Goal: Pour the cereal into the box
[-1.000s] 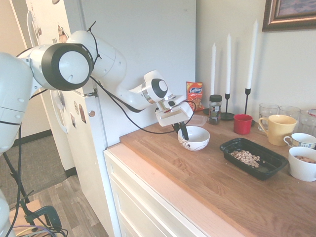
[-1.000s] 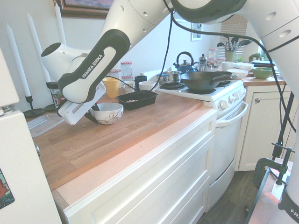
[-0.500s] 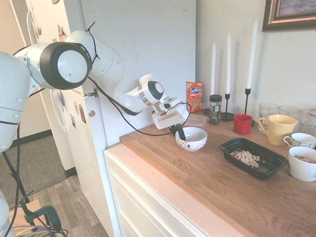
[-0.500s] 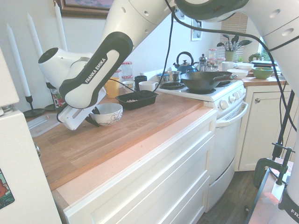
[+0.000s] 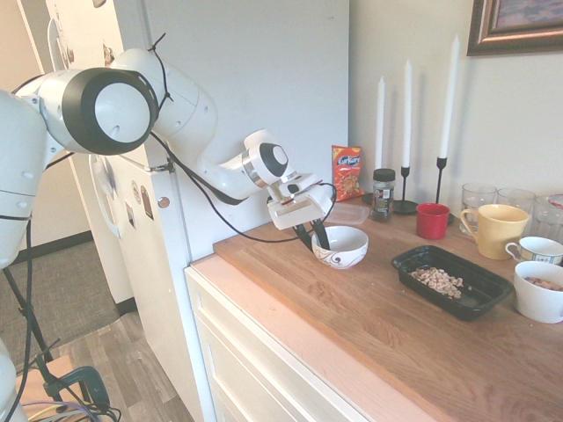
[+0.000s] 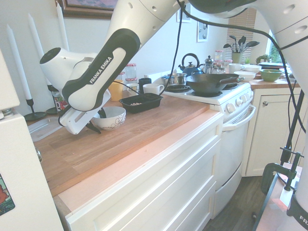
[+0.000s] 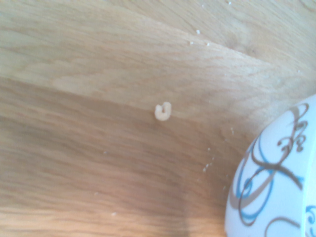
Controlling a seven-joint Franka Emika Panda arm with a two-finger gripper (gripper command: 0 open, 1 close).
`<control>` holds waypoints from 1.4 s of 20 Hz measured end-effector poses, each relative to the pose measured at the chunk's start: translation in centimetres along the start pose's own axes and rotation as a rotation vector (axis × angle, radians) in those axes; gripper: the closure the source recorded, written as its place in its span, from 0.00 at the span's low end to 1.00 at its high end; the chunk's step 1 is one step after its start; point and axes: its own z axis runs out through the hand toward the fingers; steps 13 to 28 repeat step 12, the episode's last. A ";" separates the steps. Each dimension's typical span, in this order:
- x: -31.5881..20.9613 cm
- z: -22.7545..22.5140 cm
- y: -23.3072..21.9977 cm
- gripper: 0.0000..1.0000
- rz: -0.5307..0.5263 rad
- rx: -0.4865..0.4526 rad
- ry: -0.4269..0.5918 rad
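Arm angled steeply down, fingers apart astride rim of bowl, cereal in box.

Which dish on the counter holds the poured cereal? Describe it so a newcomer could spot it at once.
Start at the wooden counter under the three white candles. Between the patterned white bowl and the cluster of mugs lies the black tray, holding a small pile of tan cereal. It is the only black, shallow, rectangular dish; every neighbour is a round cup or bowl.
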 end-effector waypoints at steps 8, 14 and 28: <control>4.4 -4.6 2.7 0.00 0.129 0.115 -0.107; 7.1 -5.7 5.0 0.00 0.177 0.192 -0.224; 7.1 -5.7 5.0 0.00 0.177 0.192 -0.224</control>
